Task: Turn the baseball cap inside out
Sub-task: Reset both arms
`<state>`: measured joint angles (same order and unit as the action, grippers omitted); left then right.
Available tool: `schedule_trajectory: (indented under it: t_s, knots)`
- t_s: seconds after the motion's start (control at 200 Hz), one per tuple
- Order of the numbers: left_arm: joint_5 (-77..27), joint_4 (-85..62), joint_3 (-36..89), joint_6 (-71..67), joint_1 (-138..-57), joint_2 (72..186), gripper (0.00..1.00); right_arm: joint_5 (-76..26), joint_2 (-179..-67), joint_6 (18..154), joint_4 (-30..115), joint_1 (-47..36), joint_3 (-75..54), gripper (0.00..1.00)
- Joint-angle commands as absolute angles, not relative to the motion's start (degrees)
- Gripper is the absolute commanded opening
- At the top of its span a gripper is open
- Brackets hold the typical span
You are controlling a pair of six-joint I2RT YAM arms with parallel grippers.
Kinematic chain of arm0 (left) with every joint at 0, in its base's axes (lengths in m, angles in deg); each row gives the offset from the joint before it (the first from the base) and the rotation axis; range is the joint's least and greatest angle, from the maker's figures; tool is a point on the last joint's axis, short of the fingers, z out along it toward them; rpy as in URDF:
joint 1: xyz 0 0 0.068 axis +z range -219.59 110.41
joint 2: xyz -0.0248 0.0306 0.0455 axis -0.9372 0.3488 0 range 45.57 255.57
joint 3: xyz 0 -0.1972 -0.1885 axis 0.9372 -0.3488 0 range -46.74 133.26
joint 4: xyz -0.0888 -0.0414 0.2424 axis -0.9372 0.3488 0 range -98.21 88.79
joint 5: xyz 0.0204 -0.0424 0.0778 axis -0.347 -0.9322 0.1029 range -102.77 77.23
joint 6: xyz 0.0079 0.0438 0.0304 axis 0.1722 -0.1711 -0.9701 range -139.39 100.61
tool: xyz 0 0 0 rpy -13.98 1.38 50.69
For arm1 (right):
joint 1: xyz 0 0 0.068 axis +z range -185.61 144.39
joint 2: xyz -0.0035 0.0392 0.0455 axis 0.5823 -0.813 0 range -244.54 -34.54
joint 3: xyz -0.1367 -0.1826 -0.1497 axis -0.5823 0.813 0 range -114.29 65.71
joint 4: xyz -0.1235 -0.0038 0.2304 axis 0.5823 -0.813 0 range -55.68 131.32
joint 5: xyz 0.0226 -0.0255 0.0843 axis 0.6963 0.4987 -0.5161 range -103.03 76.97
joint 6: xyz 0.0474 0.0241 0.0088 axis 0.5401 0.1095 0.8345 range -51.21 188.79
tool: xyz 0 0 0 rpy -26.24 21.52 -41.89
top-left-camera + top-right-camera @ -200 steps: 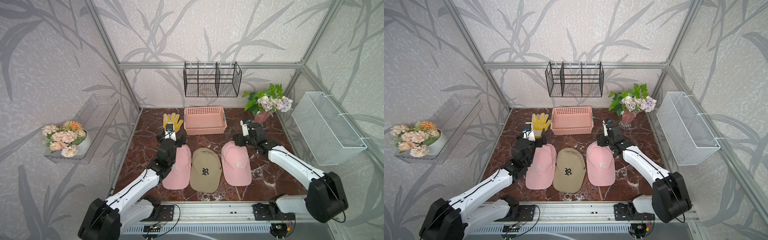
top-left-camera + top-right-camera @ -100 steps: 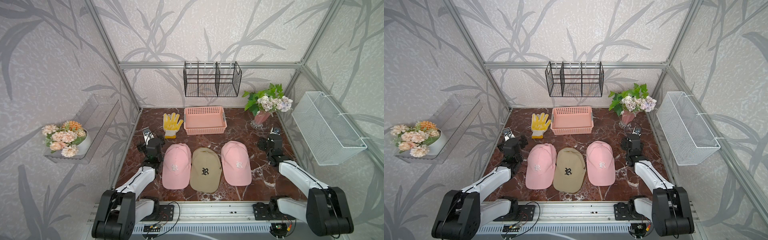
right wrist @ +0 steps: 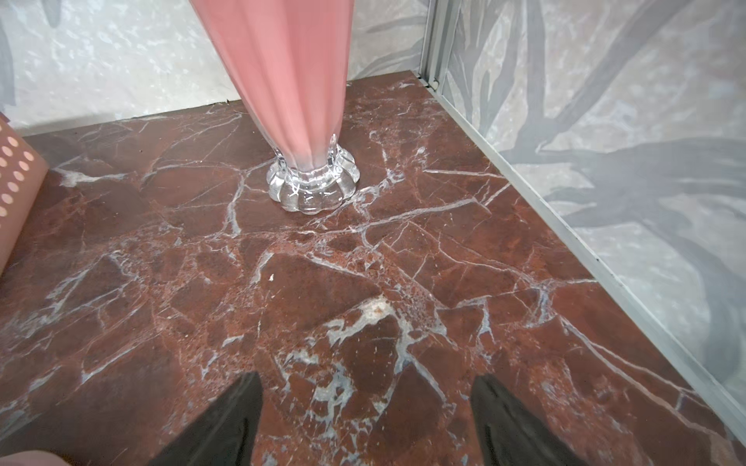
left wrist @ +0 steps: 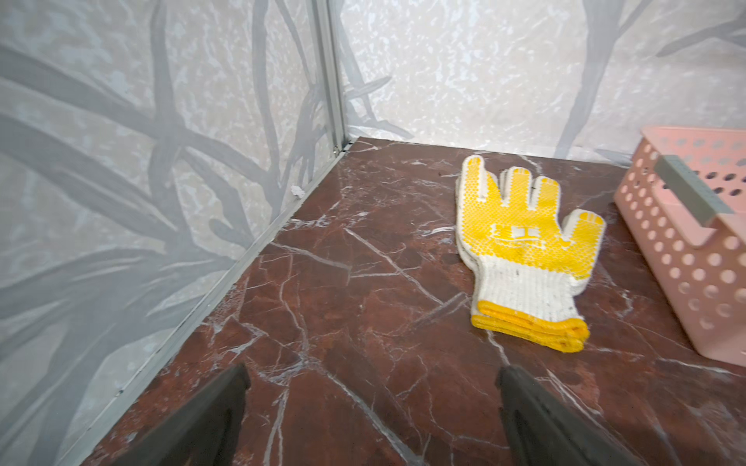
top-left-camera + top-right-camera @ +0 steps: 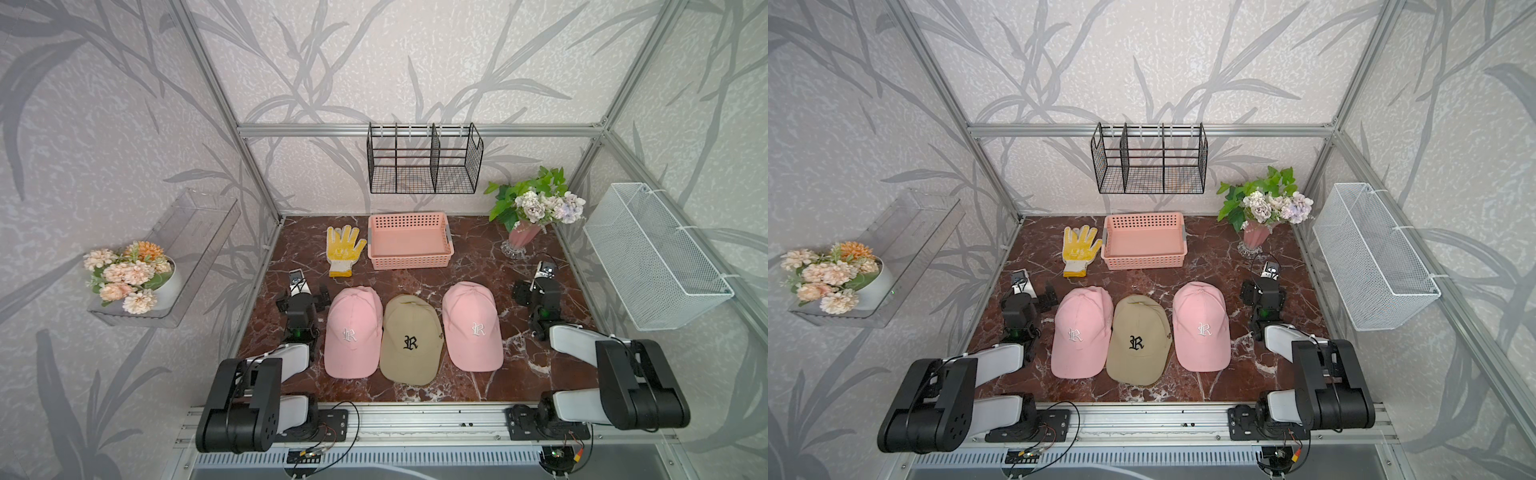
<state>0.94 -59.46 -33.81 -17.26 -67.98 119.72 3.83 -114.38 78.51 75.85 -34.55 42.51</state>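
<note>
Both arms are drawing back from the row of caps. A second ago the left gripper (image 5: 305, 293) was reaching over the far end of the left pink cap (image 5: 353, 332), and the right gripper (image 5: 536, 291) over the far end of the right pink cap (image 5: 471, 328). Now each is folding in at its own side edge of the table (image 5: 478, 382), beside its cap but not touching it. In the wrist views both pairs of jaws are standing apart with only bare marble between them, so neither is holding anything. The left one is facing the glove (image 4: 524, 250) and the basket (image 4: 686, 258) toward the far left corner, and the right one is facing the foot of the vase (image 3: 313, 185) toward the far right corner. The three caps, with the tan cap (image 5: 410, 338) in the middle, are lying where they lay before. They are in a row by the middle of the near edge, brims toward that edge, crowns domed and embroidered letters facing up. By that look none is turned inside out, and nothing is showing which cap is the intended one. The withdrawal is therefore reading as a reset, not progress, and a fresh approach to one cap's rim is probably still needed.
</note>
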Motion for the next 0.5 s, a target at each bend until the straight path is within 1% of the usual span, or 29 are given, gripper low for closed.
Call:
schedule_trajectory:
  t_s: [0.0,0.08,0.13,0.18,0.23,0.3,0.36,0.39,0.43,0.5]
  knots:
    - [-6.49,-68.83,-34.58,-16.42,-66.39,120.60,1.00,2.40,-115.04,75.91,84.76,-34.82,43.46,0.86]
    - [-8.11,-68.53,-33.45,-14.79,-65.36,122.06,1.00,1.39,-117.18,75.04,92.07,-35.20,45.92,0.86]
    - [-9.31,-68.75,-32.62,-13.58,-64.74,123.42,1.00,0.81,-120.05,74.72,97.25,-35.30,47.02,0.86]
    - [-11.51,-72.96,-33.11,-13.29,-64.41,125.64,1.00,0.06,-123.69,74.43,102.38,-35.35,48.28,0.86]
    - [-13.21,-72.71,-32.33,-14.08,-64.42,127.16,1.00,-0.64,-126.63,73.57,109.13,-35.27,49.66,0.86]
    - [-14.66,-72.06,-31.79,-14.74,-64.49,127.53,1.00,0.01,-124.10,74.68,105.06,-35.26,49.69,0.86]
    - [-14.61,-71.82,-31.64,-14.74,-64.49,127.66,1.00,1.88,-125.02,75.27,105.31,-35.30,49.28,0.87]
    - [-14.73,-72.09,-31.83,-14.91,-64.49,127.64,1.00,1.65,-125.90,74.69,107.46,-35.35,49.35,0.90]
    - [-15.09,-73.52,-32.53,-15.29,-64.69,127.66,1.00,1.28,-125.45,74.78,106.00,-35.33,49.17,1.00]
    - [-15.02,-78.24,-35.11,-16.24,-65.45,127.81,1.00,1.46,-125.32,74.81,105.35,-35.34,48.66,0.99]
